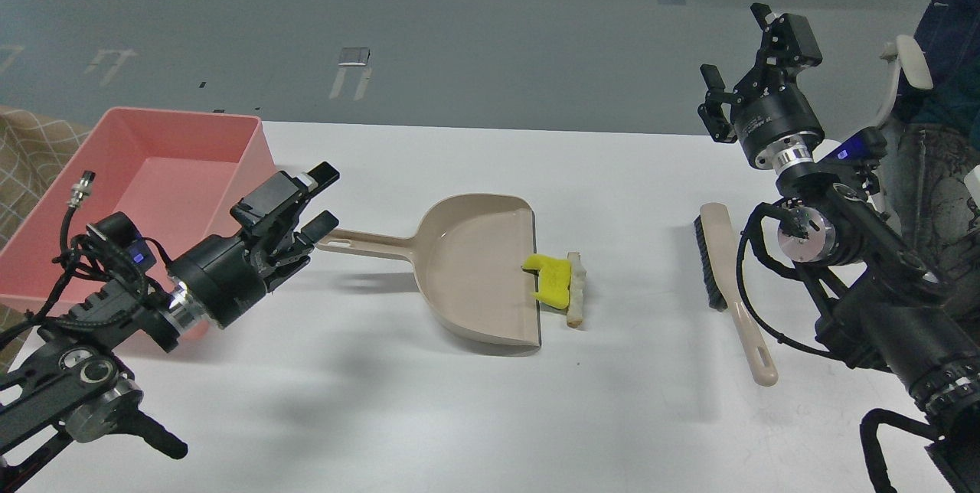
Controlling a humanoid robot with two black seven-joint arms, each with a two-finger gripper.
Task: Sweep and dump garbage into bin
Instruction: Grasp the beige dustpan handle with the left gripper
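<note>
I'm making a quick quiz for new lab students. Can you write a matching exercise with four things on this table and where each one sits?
Things:
1. pink bin
2. dustpan
3. brush
4. yellow chunk

Places:
A. at the dustpan's open lip, beside the white slice
B. right side of the table, below the right hand
C. far left corner of the table
D. middle of the table, handle pointing toward the left hand

Pairs: 1-C, 2-D, 3-B, 4-A
</note>
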